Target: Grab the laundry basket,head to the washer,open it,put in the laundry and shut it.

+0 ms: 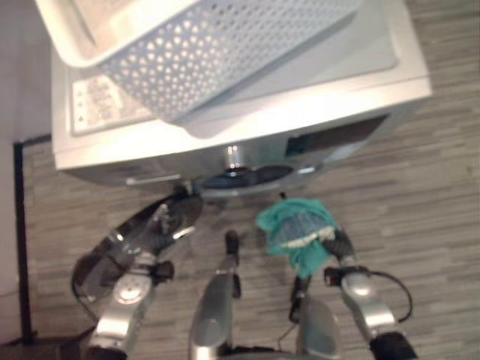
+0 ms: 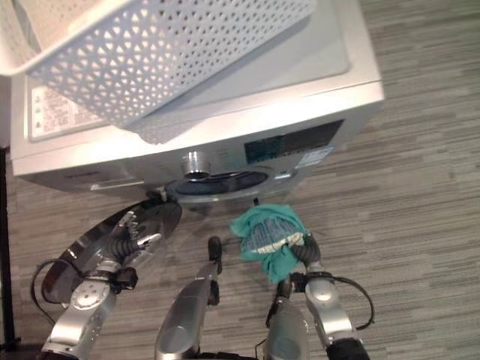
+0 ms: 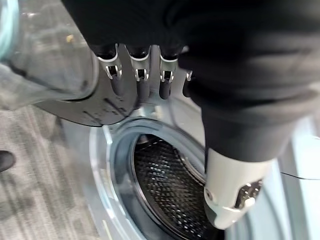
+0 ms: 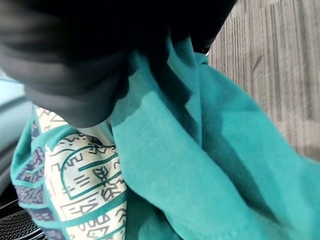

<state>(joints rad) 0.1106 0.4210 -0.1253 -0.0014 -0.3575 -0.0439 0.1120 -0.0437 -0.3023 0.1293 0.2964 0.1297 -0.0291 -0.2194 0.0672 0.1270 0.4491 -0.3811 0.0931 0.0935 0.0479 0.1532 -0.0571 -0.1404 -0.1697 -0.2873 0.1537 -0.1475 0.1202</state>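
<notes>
Laundry (image 1: 298,231), a teal printed cloth, hangs bunched in the right hand (image 1: 341,244) at 5 o'clock of the washer (image 1: 247,142) opening. Left hand (image 1: 161,221), fingers straight, rests on the open door (image 1: 142,232) at 7 o'clock. Basket (image 1: 210,52) sits atop the washer.

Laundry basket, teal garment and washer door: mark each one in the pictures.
laundry basket (image 2: 172,52), right eye view, on its perforated side wall.
teal garment (image 1: 296,225), left eye view, on the bunched cloth's middle.
washer door (image 1: 154,225), left eye view, on the open door's glass.
</notes>
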